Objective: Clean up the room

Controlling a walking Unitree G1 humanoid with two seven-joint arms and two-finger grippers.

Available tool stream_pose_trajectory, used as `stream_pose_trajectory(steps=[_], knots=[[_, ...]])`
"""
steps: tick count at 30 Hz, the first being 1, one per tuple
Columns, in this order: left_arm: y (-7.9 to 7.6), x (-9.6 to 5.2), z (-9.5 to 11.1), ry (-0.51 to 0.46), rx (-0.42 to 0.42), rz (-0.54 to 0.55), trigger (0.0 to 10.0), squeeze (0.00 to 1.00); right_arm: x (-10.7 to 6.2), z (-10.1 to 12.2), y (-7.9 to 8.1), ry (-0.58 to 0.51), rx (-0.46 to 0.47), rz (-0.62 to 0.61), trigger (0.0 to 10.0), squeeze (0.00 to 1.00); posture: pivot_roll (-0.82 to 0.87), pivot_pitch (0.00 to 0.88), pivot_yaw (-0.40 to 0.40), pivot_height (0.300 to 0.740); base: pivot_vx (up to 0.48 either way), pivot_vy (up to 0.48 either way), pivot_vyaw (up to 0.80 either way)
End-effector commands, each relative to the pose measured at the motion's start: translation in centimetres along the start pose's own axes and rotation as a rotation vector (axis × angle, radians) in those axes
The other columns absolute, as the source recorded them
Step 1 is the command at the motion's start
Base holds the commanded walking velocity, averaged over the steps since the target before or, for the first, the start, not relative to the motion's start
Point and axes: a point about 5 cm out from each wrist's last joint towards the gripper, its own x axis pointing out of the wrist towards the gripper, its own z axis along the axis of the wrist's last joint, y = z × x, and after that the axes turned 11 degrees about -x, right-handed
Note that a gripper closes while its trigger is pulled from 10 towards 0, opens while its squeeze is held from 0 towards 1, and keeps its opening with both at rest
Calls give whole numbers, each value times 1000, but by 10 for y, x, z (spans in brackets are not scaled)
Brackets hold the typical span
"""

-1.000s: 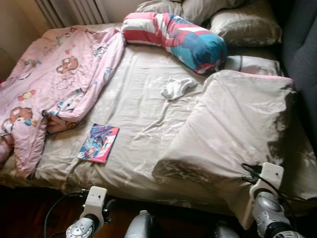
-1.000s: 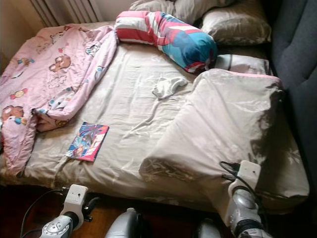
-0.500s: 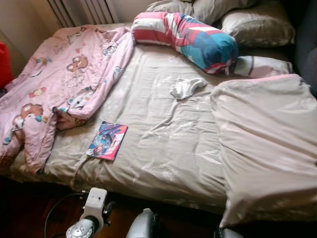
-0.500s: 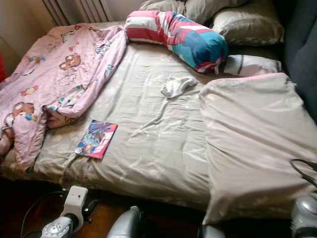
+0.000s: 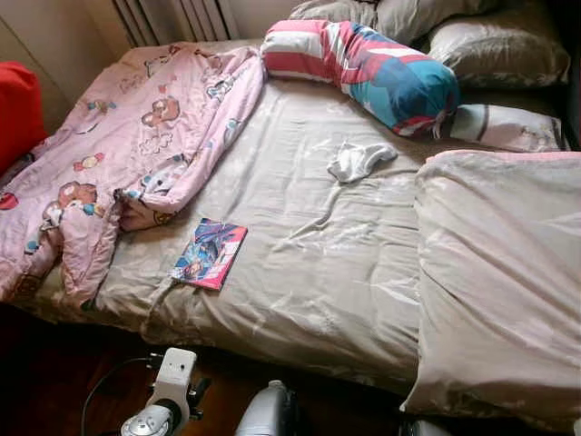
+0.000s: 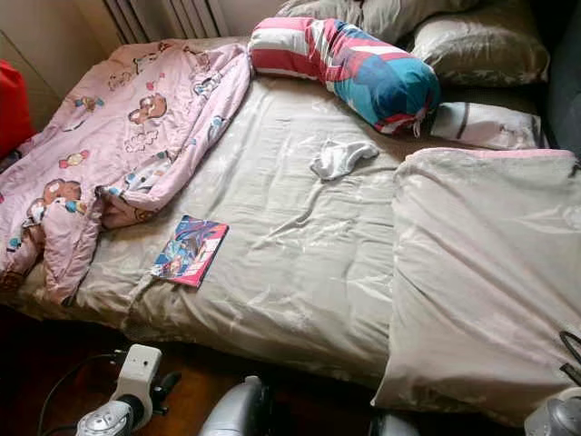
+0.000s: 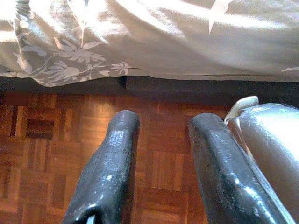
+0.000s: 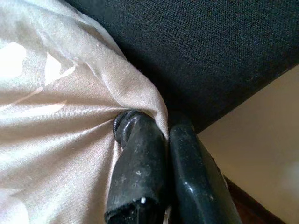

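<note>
A beige sheet (image 5: 309,245) covers the bed, and a separate beige blanket lies on its right part. My right gripper (image 8: 159,128) is shut on the edge of this blanket, beside a dark upholstered surface (image 8: 210,46). My right wrist (image 6: 556,416) shows at the bed's near right corner. A pink bear-print blanket (image 5: 118,163) lies crumpled on the left side. A colourful book (image 5: 211,253) and a small white cloth (image 5: 359,160) rest on the sheet. My left gripper (image 7: 163,123) hangs open over the parquet floor (image 7: 56,140), holding nothing.
A striped red, white and blue bolster (image 5: 363,68) and several beige pillows (image 5: 504,50) lie at the head of the bed. A red object (image 5: 18,109) stands at the left. A grey curtain is behind the bed. Dark floor runs along the near bed edge.
The beige blanket was drawn rightward, uncovering more of the bed's middle. My right arm moved right with it. The camera also turned left, bringing a red object into view.
</note>
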Motion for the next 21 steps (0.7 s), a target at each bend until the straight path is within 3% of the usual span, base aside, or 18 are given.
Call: stream_pose_trajectory(steps=[1, 7, 13, 15, 16, 17, 18, 19, 20, 21], knots=[[9, -5, -9, 41, 17, 18, 10000, 0, -3, -21, -10, 83, 28, -39, 10000, 1000, -28, 159, 155, 656, 0, 0, 0], [8, -5, -10, 44, 14, 17, 10000, 0, -1, 1, 0, -48, -17, 14, 10000, 1000, -31, 165, 152, 656, 0, 0, 0], [7, -5, -12, 52, 8, 17, 10000, 0, -11, 15, 27, -202, -124, 171, 10000, 1000, -39, 163, 144, 656, 0, 0, 0], [6, -5, -13, 57, 0, 22, 10000, 0, -20, 17, 43, -265, -144, 272, 10000, 1000, -44, 156, 136, 656, 0, 0, 0], [6, -5, -14, 58, -3, 24, 10000, 0, -25, 17, 50, -294, -152, 322, 10000, 906, -46, 153, 135, 656, 0, 0, 0], [6, -5, -14, 60, -5, 25, 10000, 0, -30, 18, 57, -323, -154, 377, 10000, 671, -47, 151, 133, 656, 0, 0, 0], [5, -5, -14, 62, -9, 27, 10000, 0, -41, 18, 70, -376, -163, 468, 10000, 67, -49, 144, 130, 656, 0, 0, 0], [5, -5, -14, 62, -9, 27, 10000, 0, -41, 18, 70, -376, -163, 468, 10000, 67, -49, 144, 130, 656, 0, 0, 0], [4, -4, -13, 59, -14, 28, 10000, 0, -49, 16, 79, -402, -150, 535, 10000, 0, -53, 139, 128, 656, 0, 0, 0], [3, -3, -12, 57, -17, 29, 10000, 0, -54, 16, 84, -419, -149, 571, 10000, 0, -57, 130, 122, 656, 0, 0, 0]])
